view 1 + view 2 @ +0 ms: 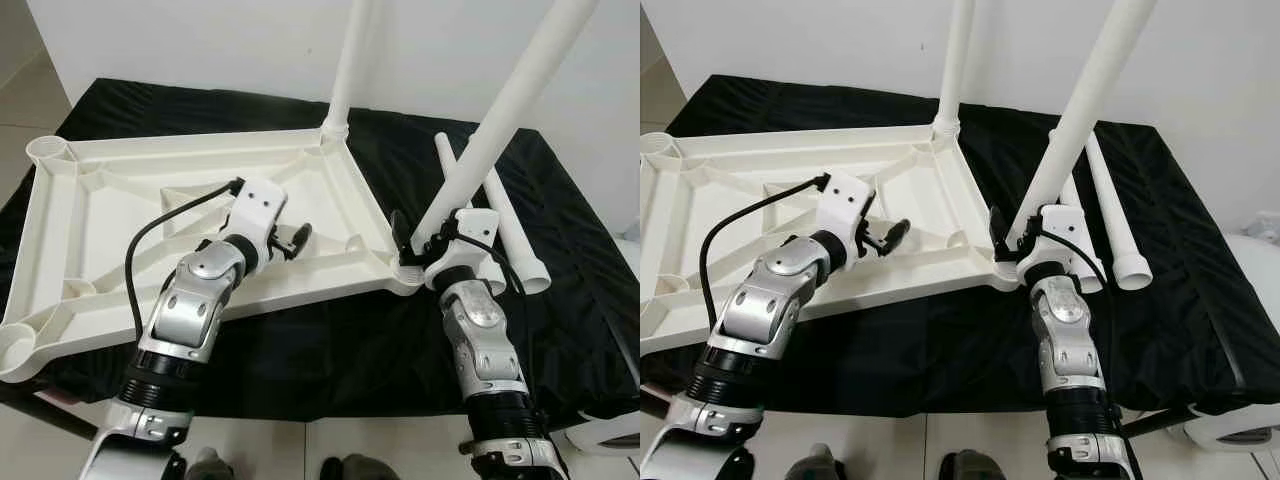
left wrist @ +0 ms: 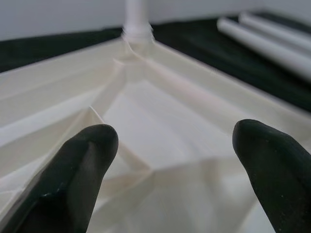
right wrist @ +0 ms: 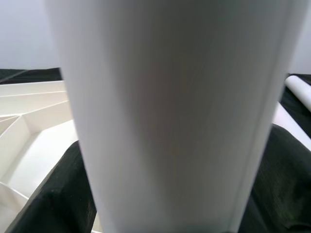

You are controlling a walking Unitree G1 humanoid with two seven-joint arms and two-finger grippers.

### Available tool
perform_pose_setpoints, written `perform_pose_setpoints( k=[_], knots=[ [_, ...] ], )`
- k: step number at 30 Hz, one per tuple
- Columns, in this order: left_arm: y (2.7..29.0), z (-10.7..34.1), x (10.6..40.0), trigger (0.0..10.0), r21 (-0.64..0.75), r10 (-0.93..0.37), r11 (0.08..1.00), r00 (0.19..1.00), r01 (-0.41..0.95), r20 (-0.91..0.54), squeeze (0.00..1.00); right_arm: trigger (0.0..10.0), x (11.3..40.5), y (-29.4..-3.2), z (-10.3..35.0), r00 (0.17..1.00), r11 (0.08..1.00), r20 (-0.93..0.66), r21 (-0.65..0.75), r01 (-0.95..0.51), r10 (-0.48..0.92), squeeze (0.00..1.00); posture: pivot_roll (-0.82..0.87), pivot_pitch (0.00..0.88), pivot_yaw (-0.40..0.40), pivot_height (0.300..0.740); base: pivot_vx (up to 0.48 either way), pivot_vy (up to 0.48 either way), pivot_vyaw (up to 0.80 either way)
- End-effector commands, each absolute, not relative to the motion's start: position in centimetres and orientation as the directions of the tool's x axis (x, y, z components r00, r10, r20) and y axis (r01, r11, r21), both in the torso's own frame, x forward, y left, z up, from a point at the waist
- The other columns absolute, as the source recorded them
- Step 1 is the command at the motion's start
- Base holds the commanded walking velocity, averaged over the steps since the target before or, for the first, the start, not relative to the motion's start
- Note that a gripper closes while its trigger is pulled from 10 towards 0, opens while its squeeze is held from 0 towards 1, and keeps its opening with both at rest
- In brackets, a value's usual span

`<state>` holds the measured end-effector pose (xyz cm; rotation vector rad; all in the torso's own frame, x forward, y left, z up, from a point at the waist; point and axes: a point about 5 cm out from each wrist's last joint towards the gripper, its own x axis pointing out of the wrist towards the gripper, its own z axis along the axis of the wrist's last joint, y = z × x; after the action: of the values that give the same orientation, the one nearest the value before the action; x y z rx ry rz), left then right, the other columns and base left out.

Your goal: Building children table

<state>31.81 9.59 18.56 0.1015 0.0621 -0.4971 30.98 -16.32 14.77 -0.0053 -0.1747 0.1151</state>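
Note:
A white plastic tabletop (image 1: 120, 180) lies upside down on a black cloth. One white leg (image 1: 347, 70) stands upright in its far right corner socket. My right gripper (image 1: 420, 245) is shut on a second white leg (image 1: 500, 110), which tilts to the right with its lower end at the near right corner (image 1: 408, 278). In the right wrist view this leg (image 3: 170, 97) spans the frame between dark fingers. My left gripper (image 1: 298, 238) hovers open just over the ribbed underside, its fingers (image 2: 82, 160) apart with nothing between them.
Two loose white legs (image 1: 515, 235) lie on the cloth to the right of my right arm. Open leg sockets sit at the tabletop's far left corner (image 1: 48, 150) and near left corner (image 1: 18, 350). A white wall stands behind the table.

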Motion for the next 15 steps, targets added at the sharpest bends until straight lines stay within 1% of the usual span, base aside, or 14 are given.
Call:
perform_pose_setpoints(
  k=[1, 4, 8, 13, 15],
  knots=[
    [10.2, 19.6, 32.0, 10.0, 0.067, -0.373, 0.925, 0.927, 0.374, -0.021, 0.0, 10.0, 31.0, -16.7, 14.4, 0.98, 0.994, 0.163, -0.012, -0.111, 0.111, 0.0, 0.01, 0.039, -0.081, 0.74, 0.0, 0.0, 0.0],
    [10.9, 19.7, 31.9, 10.0, -0.001, -0.285, 0.958, 0.957, 0.285, 0.05, 0.0, 10.0, 31.0, -16.7, 14.3, 0.979, 0.993, 0.165, -0.011, -0.12, 0.12, 0.0, 0.02, 0.041, -0.082, 0.74, 0.0, 0.0, 0.0],
    [11.0, 19.4, 31.5, 10.0, 0.034, -0.236, 0.972, 0.967, 0.233, 0.097, 0.0, 10.0, 31.0, -16.8, 14.2, 0.978, 0.992, 0.165, -0.013, -0.127, 0.127, 0.0, 0.02, 0.041, -0.076, 0.74, 0.0, 0.0, 0.0],
    [11.2, 19.4, 31.4, 10.0, 0.046, -0.202, 0.979, 0.973, 0.198, 0.108, 0.0, 10.0, 31.0, -16.8, 14.1, 0.976, 0.99, 0.167, -0.013, -0.138, 0.138, 0.0, 0.02, 0.04, -0.07, 0.74, 0.0, 0.0, 0.0],
    [11.7, 19.3, 31.5, 10.0, 0.157, -0.158, 0.978, 0.982, 0.14, 0.108, 0.0, 10.0, 31.1, -16.8, 14.0, 0.974, 0.988, 0.167, -0.016, -0.152, 0.152, 0.0, 0.02, 0.043, -0.062, 0.74, 0.0, 0.0, 0.0]
  ],
)
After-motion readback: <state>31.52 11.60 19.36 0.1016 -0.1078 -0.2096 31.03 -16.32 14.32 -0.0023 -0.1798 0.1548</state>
